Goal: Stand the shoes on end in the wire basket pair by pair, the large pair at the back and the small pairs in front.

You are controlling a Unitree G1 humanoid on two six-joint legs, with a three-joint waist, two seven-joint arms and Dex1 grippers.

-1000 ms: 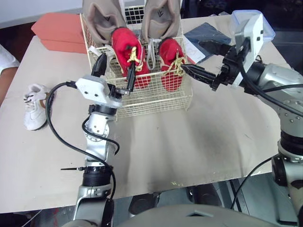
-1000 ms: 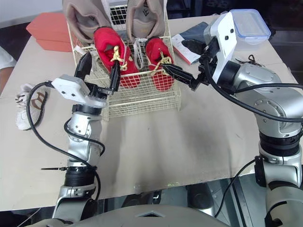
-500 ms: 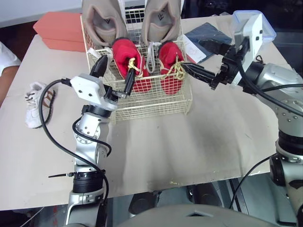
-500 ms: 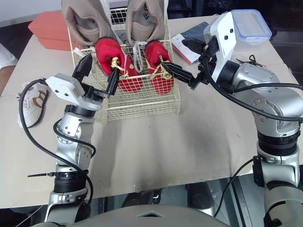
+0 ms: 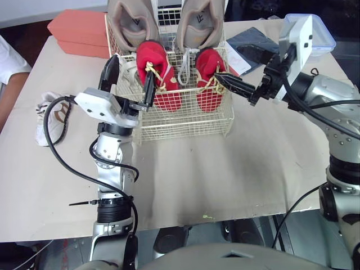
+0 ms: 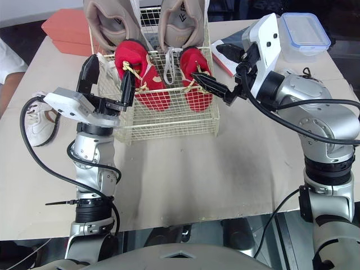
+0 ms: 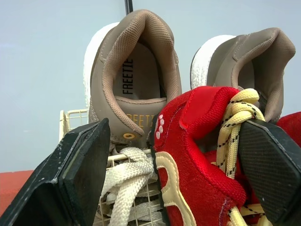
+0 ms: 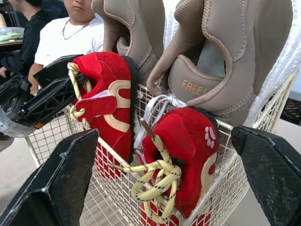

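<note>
Shoes fill the wire basket [image 5: 185,121] in the head camera's views. Two large tan shoes [image 5: 130,19] stand on end along the back, and two small red shoes [image 6: 147,79] stand on end just in front of them. A small white shoe [image 5: 49,118] lies on the table [image 5: 236,169], well to the left of the basket. Orange boxes [image 5: 79,36] sit behind it. The left gripper [image 5: 133,68] is at the basket's front left corner, jaws apart. One of its fingers is by the left wall and the other is before the left red shoe [image 5: 160,76]. The right gripper [image 5: 229,64] is at the basket's right side, jaws wide apart. Its lower fingertip is near the laces of the right red shoe [image 5: 209,81].

In the left wrist view, a red shoe sits between the spread fingers [image 7: 70,179]. One finger overlaps its yellow lace, and I cannot tell whether they touch.

In the right wrist view, the parted fingers [image 8: 61,183] frame the basket's front corner. A person [image 8: 70,33] in a white shirt sits beyond it.
</note>
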